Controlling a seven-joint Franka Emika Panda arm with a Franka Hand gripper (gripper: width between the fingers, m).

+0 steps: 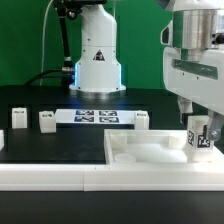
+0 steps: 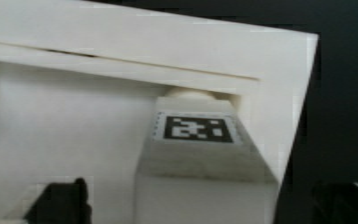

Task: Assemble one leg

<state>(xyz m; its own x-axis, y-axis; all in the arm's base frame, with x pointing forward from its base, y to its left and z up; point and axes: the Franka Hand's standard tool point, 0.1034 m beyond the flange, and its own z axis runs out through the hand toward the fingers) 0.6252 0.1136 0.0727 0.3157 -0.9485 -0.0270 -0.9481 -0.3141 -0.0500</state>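
My claw [image 1: 199, 128] holds the leg [image 1: 201, 138] at the white panel [image 1: 140, 152] corner; tilted, I think it jams there.

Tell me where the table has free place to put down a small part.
Free: the dark strip between the marker board and the white panel, and the dark patch at the exterior view's left front, below the small blocks. Crowded: the panel's corner where the pincer meets the leg.

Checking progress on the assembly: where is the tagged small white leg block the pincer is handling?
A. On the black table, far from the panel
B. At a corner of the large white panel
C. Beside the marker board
B: the small white plastic leg block with a fiducial tag stands at the corner of the large flat white panel, under the pincer.
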